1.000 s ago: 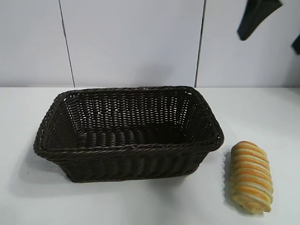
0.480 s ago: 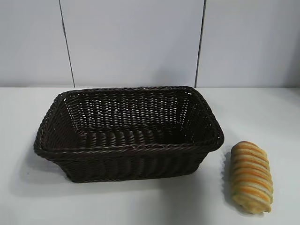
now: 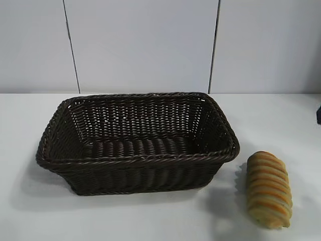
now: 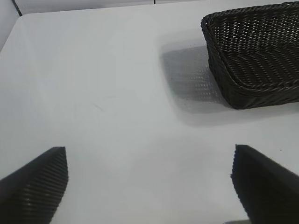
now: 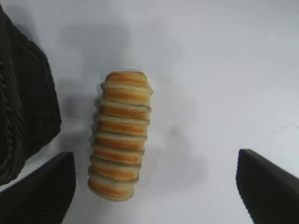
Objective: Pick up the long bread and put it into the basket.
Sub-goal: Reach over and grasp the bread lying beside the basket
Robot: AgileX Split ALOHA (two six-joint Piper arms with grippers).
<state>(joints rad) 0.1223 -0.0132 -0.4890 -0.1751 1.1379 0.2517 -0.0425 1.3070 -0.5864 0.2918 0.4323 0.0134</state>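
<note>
You see the striped golden long bread point(image 3: 270, 190) lying flat just beside the empty dark wicker basket point(image 3: 138, 165).

White tabletop point(image 3: 150, 216) w/ soft shadows, pale wall panels point(image 3: 140, 45) behind, two dark vert. seams point(image 3: 71, 45).

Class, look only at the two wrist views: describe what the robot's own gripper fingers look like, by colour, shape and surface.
Left gripper: two black fingers, wedge-shaped and tapering to a blunt tip, with fine ridged ribbing across the inner face. Right gripper: the same black wedge fingers, the ribbing fainter. No cables, markings or arm links show in either wrist view.
</note>
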